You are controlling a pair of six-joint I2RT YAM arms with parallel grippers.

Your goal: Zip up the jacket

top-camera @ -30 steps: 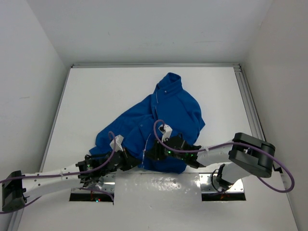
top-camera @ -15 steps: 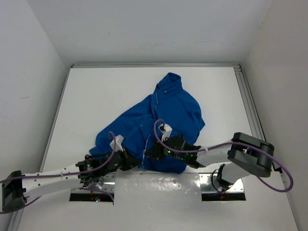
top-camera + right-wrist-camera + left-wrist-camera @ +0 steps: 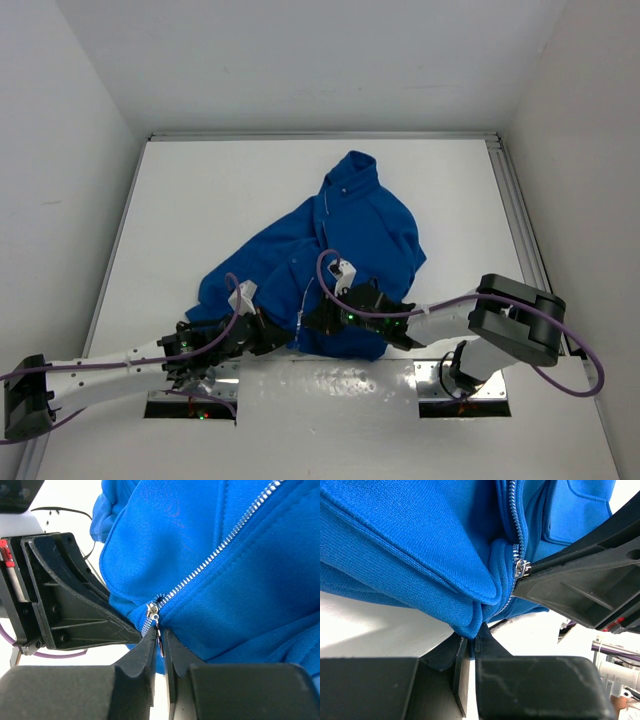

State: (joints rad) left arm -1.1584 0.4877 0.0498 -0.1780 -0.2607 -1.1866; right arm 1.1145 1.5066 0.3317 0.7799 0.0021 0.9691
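The royal-blue fleece jacket point(image 3: 345, 240) lies crumpled on the white table, collar toward the back. Its silver zipper point(image 3: 220, 550) runs up the front, with the slider point(image 3: 152, 611) low near the hem. My left gripper point(image 3: 282, 340) is shut on the jacket's bottom hem point(image 3: 470, 625), just below the zipper's lower end. My right gripper point(image 3: 308, 322) is shut on the zipper pull point(image 3: 159, 639), which hangs from the slider between its fingers. The slider also shows in the left wrist view point(image 3: 521, 569), beside the right gripper's finger.
The two grippers sit close together at the jacket's near hem. Purple cables point(image 3: 330, 268) loop over the arms. Metal base plates point(image 3: 465, 385) lie at the near edge. White walls enclose the table on three sides.
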